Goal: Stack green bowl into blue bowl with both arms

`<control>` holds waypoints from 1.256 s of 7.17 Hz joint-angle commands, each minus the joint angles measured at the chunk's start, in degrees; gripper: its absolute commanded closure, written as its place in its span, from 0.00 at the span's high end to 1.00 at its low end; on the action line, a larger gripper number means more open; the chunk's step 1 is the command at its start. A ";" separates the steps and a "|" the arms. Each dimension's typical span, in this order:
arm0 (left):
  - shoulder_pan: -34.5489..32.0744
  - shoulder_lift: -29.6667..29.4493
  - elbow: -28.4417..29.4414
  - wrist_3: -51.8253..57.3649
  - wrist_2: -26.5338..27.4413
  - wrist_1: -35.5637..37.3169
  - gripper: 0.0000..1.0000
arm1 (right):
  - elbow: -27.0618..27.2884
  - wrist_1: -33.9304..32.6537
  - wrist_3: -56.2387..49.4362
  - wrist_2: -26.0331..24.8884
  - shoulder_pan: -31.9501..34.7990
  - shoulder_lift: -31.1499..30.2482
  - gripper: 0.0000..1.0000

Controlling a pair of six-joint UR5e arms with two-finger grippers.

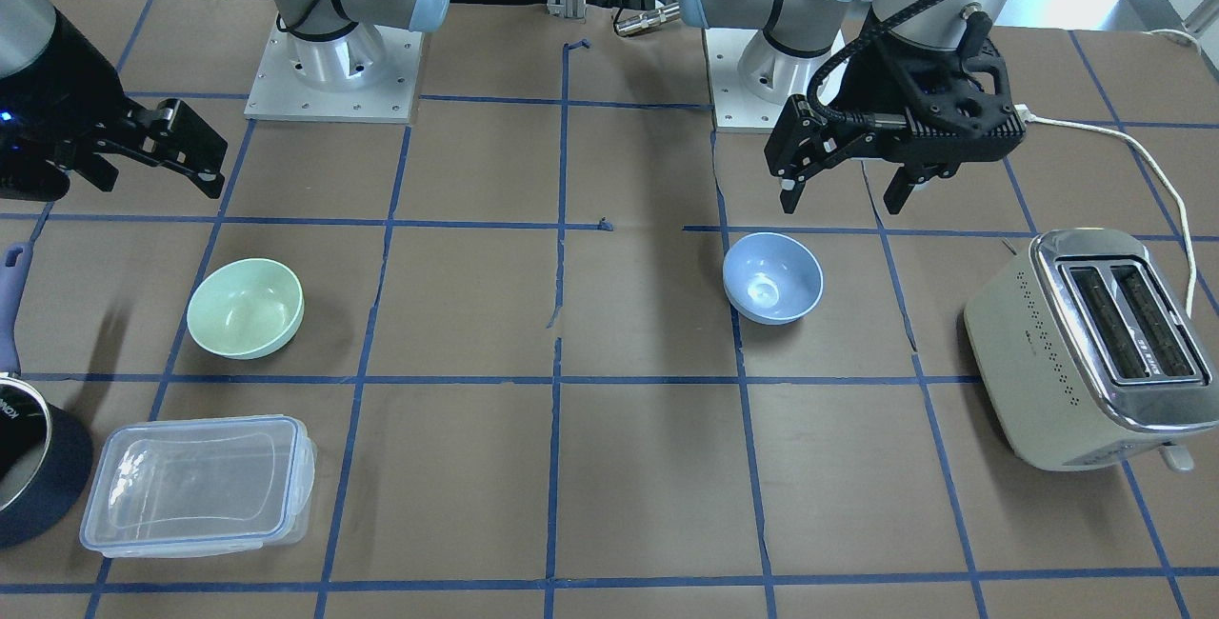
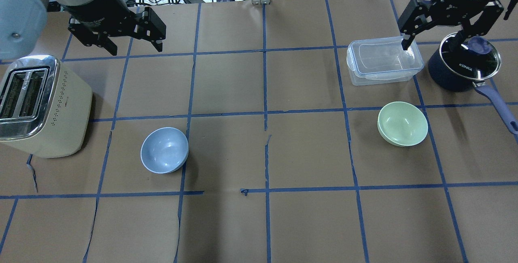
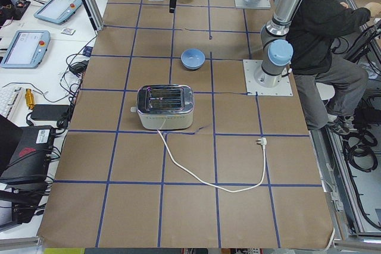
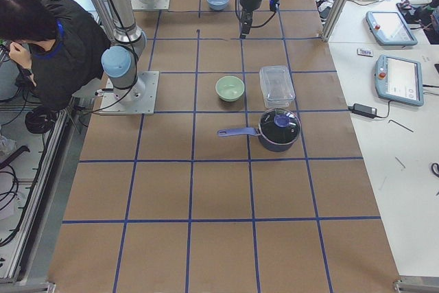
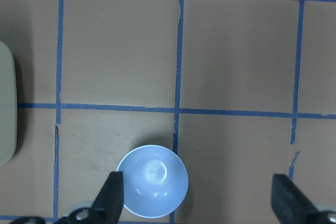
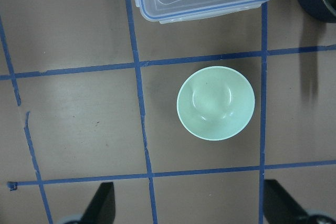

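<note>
Poses match: left end effector (image 2: 135, 47) and right end effector (image 2: 430, 44) hover high, spread wide.

We read one word only: KONKA, in white capitals on the glass lid (image 2: 469, 62) of the dark blue saucepan (image 2: 445, 79) (the front-facing view catches part of it too). The toaster (image 2: 60, 109) bears a side mark too small for us to read.
</note>
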 commanded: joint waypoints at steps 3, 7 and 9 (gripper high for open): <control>0.44 -0.66 1.29 2.79 0.12 -2.12 1.00 | 0.95 -0.38 12.78 -0.04 11.14 -0.97 1.00; 0.44 -0.57 1.02 2.79 -0.15 -2.12 1.00 | 1.13 -0.21 12.47 0.05 11.34 -1.32 1.00; 0.35 -0.04 0.41 2.79 -0.23 -2.03 1.00 | 1.30 -0.03 12.74 0.23 11.34 -0.97 1.00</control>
